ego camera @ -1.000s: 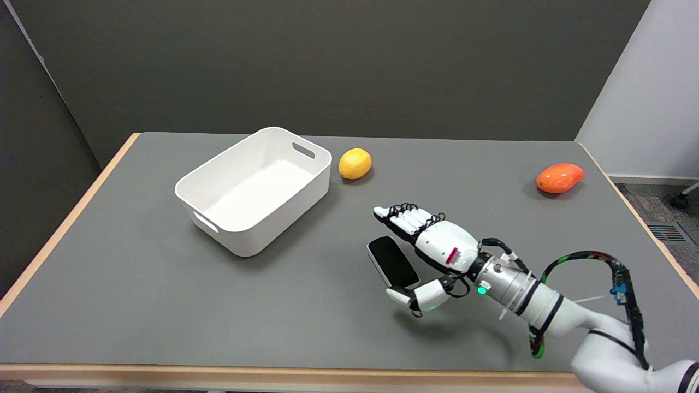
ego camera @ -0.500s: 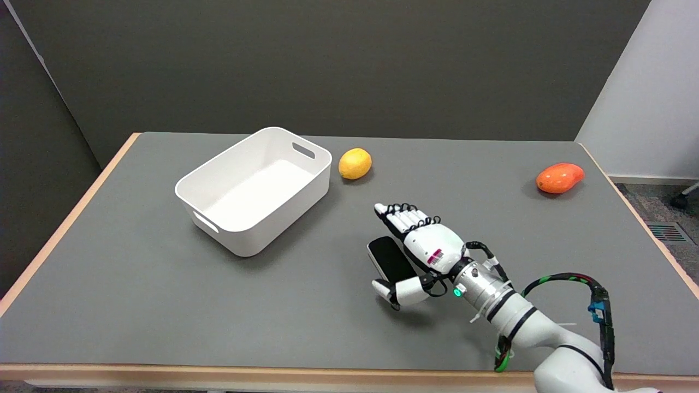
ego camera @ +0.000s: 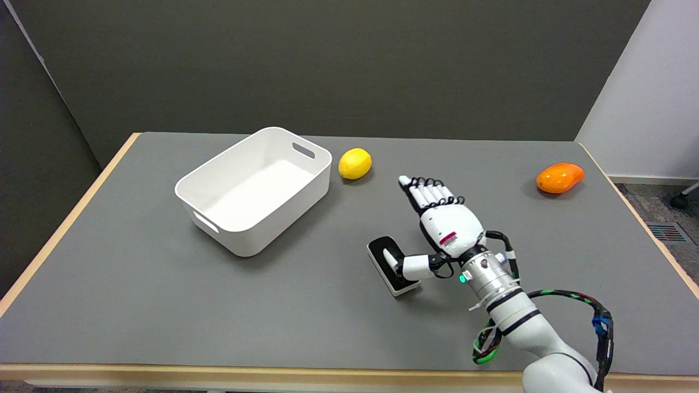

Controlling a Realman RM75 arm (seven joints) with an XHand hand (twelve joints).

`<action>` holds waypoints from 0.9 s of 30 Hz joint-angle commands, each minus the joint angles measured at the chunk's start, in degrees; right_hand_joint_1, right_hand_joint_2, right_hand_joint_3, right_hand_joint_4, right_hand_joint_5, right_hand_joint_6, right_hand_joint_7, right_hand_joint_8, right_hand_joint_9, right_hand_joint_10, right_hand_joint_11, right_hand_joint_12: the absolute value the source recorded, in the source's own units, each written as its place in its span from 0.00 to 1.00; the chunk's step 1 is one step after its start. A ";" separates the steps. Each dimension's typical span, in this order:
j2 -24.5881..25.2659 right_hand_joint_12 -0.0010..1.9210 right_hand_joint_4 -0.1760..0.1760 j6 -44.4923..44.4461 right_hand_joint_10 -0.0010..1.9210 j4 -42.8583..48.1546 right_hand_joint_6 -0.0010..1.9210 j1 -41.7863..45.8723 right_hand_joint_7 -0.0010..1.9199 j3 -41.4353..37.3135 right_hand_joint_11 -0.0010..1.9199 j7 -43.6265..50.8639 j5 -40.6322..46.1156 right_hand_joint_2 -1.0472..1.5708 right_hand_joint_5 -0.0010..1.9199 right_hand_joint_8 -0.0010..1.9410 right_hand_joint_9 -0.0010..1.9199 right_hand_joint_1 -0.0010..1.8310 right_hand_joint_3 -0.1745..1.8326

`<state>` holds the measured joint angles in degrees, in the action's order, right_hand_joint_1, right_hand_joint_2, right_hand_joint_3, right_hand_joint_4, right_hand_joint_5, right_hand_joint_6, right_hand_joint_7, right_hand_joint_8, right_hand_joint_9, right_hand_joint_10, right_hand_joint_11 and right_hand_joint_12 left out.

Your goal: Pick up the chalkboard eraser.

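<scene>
Grey tabletop (ego camera: 136, 284) with a pale wood edge, dark wall behind; all items lie on it.

Item one: the eraser (ego camera: 391, 265) lies flat near the table's middle, towards the near side, black face up over a white base. Its long axis runs from far-left to near-right in the head view. It is not lifted.

Item two: your right hand (ego camera: 443, 229) sits just right of the eraser. The fingers (ego camera: 428, 192) are straight, pressed together and pointing away across the table, clear of the eraser. The thumb (ego camera: 404, 263) sticks out sideways to the left and lies over the eraser's black face; whether it presses down or only hovers cannot be told. Nothing opposes it, so the hand holds nothing.

Finding: the eraser lies to the left of the palm, below the thumb, with its long axis roughly in line with the fingers. By my judgement the fingers must come down along the far long side, so that thumb and fingers close across the short width. A grip along the length looks likely to slip.

Surroundings: a white bin (ego camera: 254, 188) stands well to the left, a lemon (ego camera: 355, 163) beyond it to the right, a mango (ego camera: 559, 177) far right. None obstructs the approach.
</scene>
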<state>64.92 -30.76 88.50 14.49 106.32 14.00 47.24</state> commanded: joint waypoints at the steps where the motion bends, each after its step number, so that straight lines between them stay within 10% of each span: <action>1: -2.42 0.56 0.04 -24.59 0.36 4.25 0.07 0.58 0.05 18.21 0.00 28.62 28.34 0.62 0.00 0.26 0.00 0.30 0.53; 27: 3.88 0.53 0.00 -26.84 0.28 -0.71 0.04 -2.04 0.04 28.84 0.00 30.30 39.14 0.62 0.00 0.27 0.00 0.28 0.53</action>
<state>66.91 -54.88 89.16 13.93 130.02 40.22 80.04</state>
